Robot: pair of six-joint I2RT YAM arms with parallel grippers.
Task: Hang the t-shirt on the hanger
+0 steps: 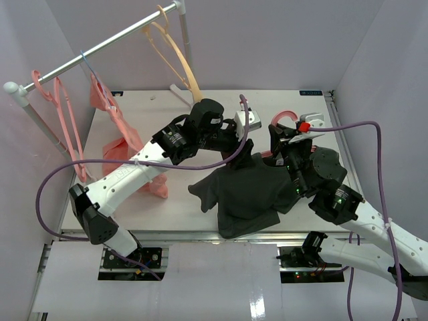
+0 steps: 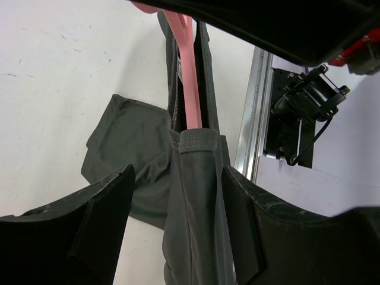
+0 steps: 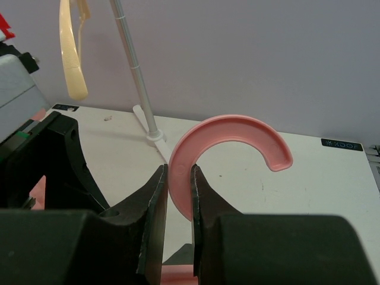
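Note:
The dark charcoal t-shirt hangs bunched over the table's front middle, part of it resting on the surface. My right gripper is shut on the hook of the salmon-pink hanger. The right wrist view shows that hook pinched between the fingers. My left gripper stands open at the shirt's top. In the left wrist view one arm of the hanger runs down into the shirt's collar. The cloth hangs between the spread fingers, not pinched. The hanger's shoulders are only partly hidden inside the shirt.
A metal rail crosses the back left, carrying pink hangers and a tan-yellow hanger. A salmon-pink garment hangs low under the rail beside the left arm. The rail's pole stands behind the hook.

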